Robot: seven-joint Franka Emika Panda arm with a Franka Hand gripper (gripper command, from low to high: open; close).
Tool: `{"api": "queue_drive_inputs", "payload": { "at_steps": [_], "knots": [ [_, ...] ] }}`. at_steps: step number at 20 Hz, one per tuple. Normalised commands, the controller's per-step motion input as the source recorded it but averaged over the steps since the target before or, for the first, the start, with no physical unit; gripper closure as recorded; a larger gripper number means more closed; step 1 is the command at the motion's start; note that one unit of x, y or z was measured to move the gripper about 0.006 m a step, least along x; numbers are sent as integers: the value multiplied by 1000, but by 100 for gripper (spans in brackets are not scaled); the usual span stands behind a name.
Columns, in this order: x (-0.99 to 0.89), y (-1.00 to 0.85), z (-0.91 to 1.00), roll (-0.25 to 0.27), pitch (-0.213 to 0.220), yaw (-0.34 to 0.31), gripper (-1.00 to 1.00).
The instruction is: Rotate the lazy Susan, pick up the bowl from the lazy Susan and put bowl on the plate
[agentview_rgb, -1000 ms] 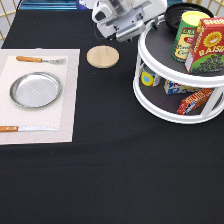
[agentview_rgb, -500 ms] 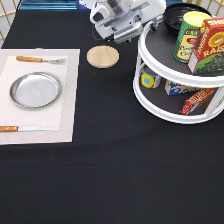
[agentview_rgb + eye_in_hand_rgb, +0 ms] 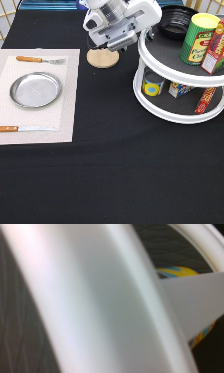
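The black bowl [image 3: 177,21] sits at the back of the lazy Susan's [image 3: 150,95] top tier, near the exterior view's top right. My gripper [image 3: 141,38] hangs at that tier's left rim, close to the bowl's left side and holding nothing that shows. In the wrist view the white rim of the lazy Susan [image 3: 100,307] fills the picture from very close. The silver plate [image 3: 36,90] lies bare on a pale placemat [image 3: 67,120] at the exterior view's left, far from the gripper.
A yellow-lidded can [image 3: 198,37] and a red box [image 3: 214,47] stand on the top tier, with cans [image 3: 152,84] and packets below. A wooden coaster [image 3: 103,58] lies under the arm. A fork [image 3: 40,60] and knife [image 3: 25,128] flank the plate.
The can and red box on the top tier have shifted slightly to the right, and more of the bowl shows. The gripper has stayed by the turntable's left rim.
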Motion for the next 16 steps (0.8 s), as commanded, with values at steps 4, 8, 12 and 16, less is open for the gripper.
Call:
{"api": "queue_drive_inputs", "payload": {
  "at_steps": [4,8,12,16],
  "knots": [
    [734,43,325,1,77,142,-100],
    [706,107,249,0,51,172,-100],
    [679,6,80,9,4,168,-100],
    [641,0,0,9,-1,170,-100]
  ]
}}
